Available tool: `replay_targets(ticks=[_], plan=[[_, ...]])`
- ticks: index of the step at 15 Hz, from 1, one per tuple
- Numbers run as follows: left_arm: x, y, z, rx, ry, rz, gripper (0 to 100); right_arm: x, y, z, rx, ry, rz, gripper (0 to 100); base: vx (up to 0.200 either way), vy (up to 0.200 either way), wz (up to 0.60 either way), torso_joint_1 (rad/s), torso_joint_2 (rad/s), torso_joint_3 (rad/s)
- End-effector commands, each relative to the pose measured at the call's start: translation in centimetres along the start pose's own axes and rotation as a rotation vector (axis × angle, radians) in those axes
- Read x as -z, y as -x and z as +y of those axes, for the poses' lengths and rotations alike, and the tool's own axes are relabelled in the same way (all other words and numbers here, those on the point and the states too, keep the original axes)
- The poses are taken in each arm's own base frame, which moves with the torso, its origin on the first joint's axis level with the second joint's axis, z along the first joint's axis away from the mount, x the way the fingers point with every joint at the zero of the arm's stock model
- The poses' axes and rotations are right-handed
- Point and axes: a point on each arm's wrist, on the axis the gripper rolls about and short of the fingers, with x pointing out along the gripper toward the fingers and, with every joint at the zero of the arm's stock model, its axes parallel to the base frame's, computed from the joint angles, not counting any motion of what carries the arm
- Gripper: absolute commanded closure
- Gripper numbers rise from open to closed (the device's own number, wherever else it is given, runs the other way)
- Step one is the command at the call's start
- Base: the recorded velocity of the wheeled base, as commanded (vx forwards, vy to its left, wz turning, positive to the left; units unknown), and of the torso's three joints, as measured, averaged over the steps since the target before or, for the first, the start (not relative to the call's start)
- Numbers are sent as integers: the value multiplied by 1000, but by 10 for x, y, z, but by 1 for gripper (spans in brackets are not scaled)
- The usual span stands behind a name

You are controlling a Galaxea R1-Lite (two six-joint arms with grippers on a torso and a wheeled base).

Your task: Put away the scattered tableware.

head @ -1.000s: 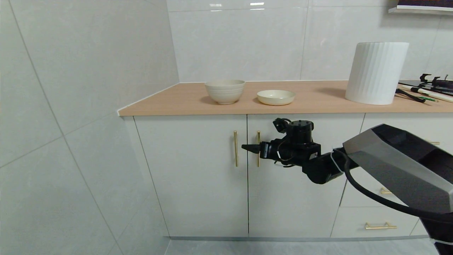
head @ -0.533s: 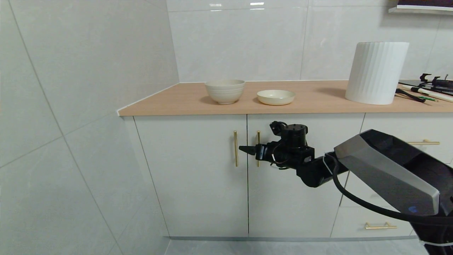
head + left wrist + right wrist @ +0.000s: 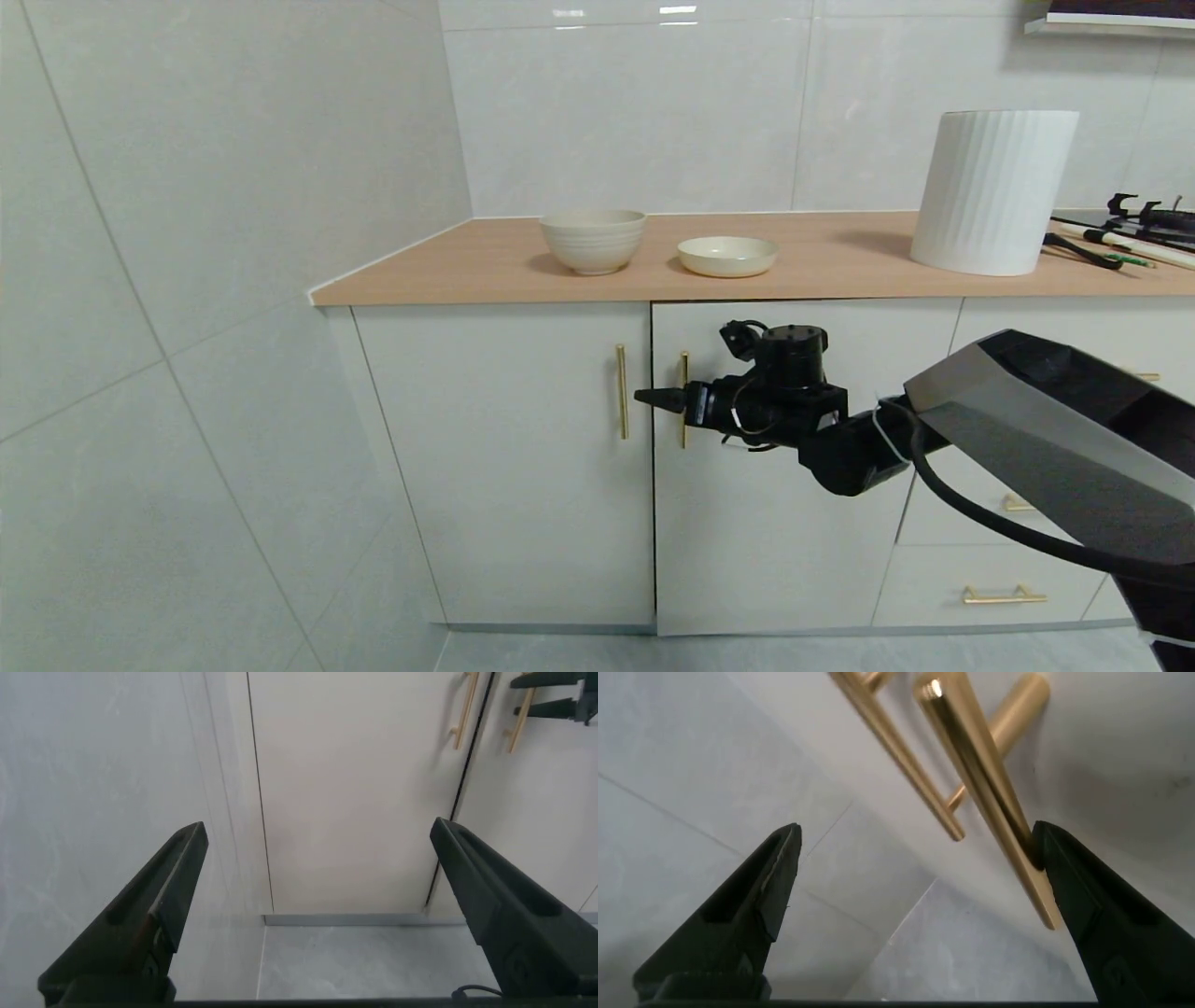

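Head view: bowl (image 3: 594, 240), dish (image 3: 727, 255) on counter (image 3: 840, 263) w/ white canister (image 3: 993, 191).

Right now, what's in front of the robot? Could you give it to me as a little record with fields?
Counter: wooden countertop over white cabinets
Tableware: deep bowl and shallow dish, side by side on the countertop, apart
Other item: tall white ribbed container further along the countertop
Right gripper: open, at the right door's gold handle, which lies against one finger
Right door: looks slightly ajar
Left gripper: open, holding nothing, low in front of the left door
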Motion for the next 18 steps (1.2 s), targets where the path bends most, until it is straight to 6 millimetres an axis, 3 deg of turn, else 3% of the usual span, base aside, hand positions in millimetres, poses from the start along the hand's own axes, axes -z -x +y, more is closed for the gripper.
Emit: replay_targets(ticks=[1,6,10,14,15,18], plan=[[0,0,0,0,0,0,0,-5,7,6,-10,3,-2,0,0,0,0,0,0,0],[0,0,0,0,0,0,0,-4,27,18,-63,-8,55,0,0,0,0,0,0,0],[0,0,0,0,0,0,0,0,61,34,-128,-28,128,0,0,0,0,0,0,0],[0,0,0,0,0,0,0,14,96,45,-205,-45,196,0,0,0,0,0,0,0],[0,0,0,0,0,0,0,14,97,45,-212,-43,197,0,0,0,0,0,0,0],[0,0,0,0,0,0,0,36,118,45,-261,-21,183,0,0,0,0,0,0,0]])
